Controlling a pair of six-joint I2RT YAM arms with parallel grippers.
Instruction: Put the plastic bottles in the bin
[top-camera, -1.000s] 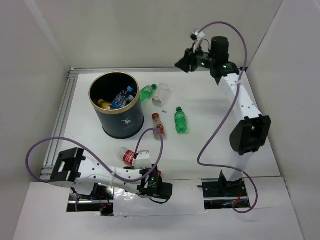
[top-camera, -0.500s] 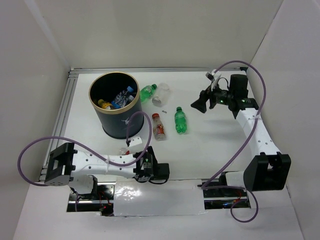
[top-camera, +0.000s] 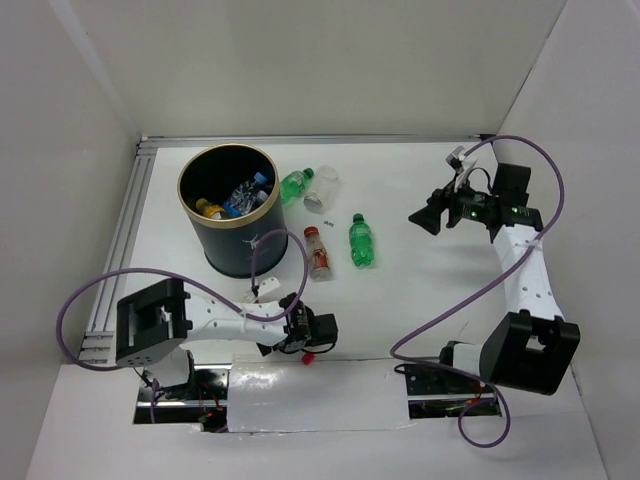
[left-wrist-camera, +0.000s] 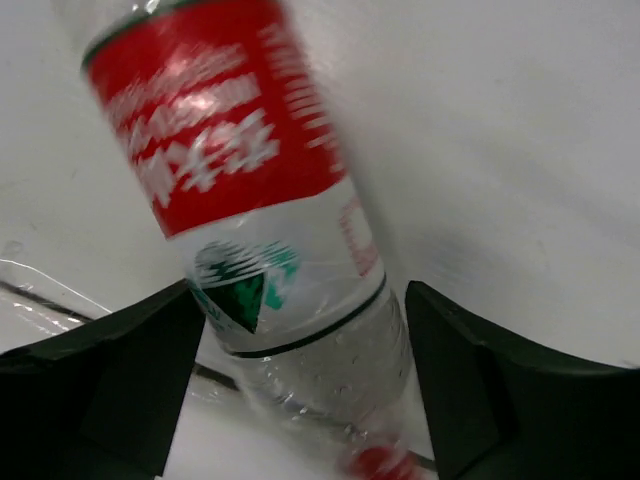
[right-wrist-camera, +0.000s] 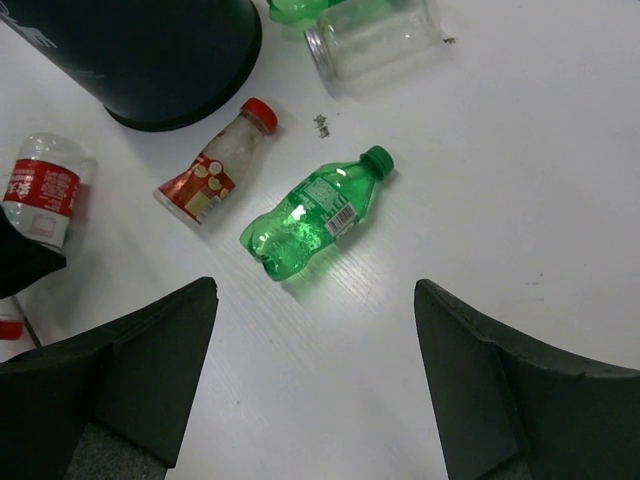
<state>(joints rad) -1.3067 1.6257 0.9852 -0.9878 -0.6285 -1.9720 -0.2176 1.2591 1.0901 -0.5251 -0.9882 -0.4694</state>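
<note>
The white table (top-camera: 420, 300) carries everything. At its back left stands the bin (top-camera: 238, 250), a tall black bucket with a gold-tan rim and a small white logo, upright and open at the top. Several discarded bottles (top-camera: 240, 196) already lie inside it, one with a blue cap and one yellow.

The left arm lies low along the near edge, a purple cable (top-camera: 100, 290) looping beside it. The left gripper (left-wrist-camera: 303, 295) has its fingers spread wide on either side of the red-labelled bottle (left-wrist-camera: 250, 190). A thin strip of table shows between the bottle and one finger, so the bottle is straddled, not clamped. This clear bottle is blurred in the left wrist view. Its red cap (top-camera: 308, 357) sits at the table's near edge, well apart from the bin.

The right gripper (top-camera: 416, 219) hangs above the right side of the table, fingers wide apart with nothing between them.

A green bottle (right-wrist-camera: 312, 208) lies on its side mid-table, green cap on. Just beside it lies a red-capped bottle (right-wrist-camera: 212, 175) with a red and white label, near the foot of the bin. A second green bottle (top-camera: 296, 184) lies close to the bin's rim side, touching or nearly touching a clear wide-mouthed jar (right-wrist-camera: 372, 40) on its side. Small dark specks (right-wrist-camera: 322, 124) lie between the jar and the green bottle.
</note>
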